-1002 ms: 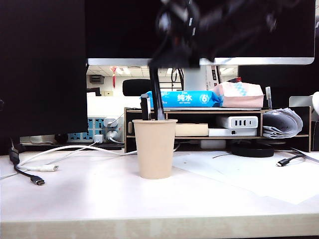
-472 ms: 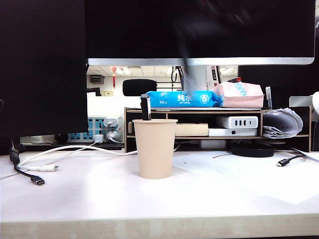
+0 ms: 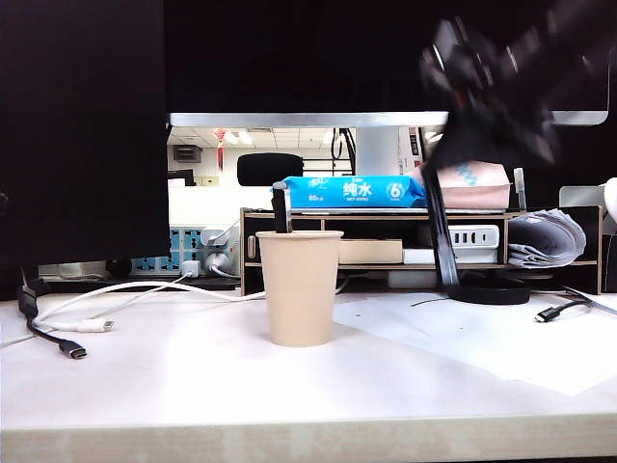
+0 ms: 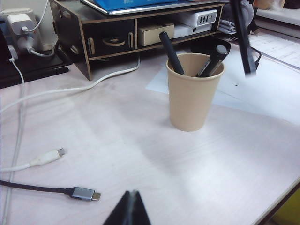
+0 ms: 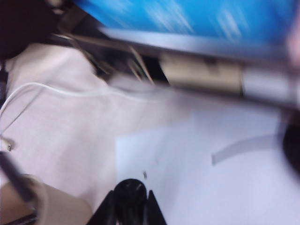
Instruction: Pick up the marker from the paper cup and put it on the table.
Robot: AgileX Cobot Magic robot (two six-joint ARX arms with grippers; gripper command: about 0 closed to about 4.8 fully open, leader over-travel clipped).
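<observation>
A second ago the slim all-black marker [image 3: 441, 231] stood in the plain beige paper cup [image 3: 299, 287] with the right arm above it; now it hangs clear of the cup, well to the right in the exterior view, nearly upright in the right gripper [image 3: 482, 121], its lower end just above the wide white table [image 3: 193, 376] in front of the dark wooden shelf riser [image 3: 386, 220]. So the lift is done and what remains, I judge, is lowering and letting go. The right gripper's fingers are closed narrowly on the marker's upper end; the right wrist view shows the rounded black end [image 5: 129, 194] pinched between them (that picture is heavily smeared by motion, so little else in it can be read). The arm is likewise blurred in the exterior view, and its finger outline is hard to make out there. Other black pens remain in the cup. The left gripper [image 4: 129, 211] sits low over the near table, only its dark tips showing at the frame edge, apparently together and empty.
</observation>
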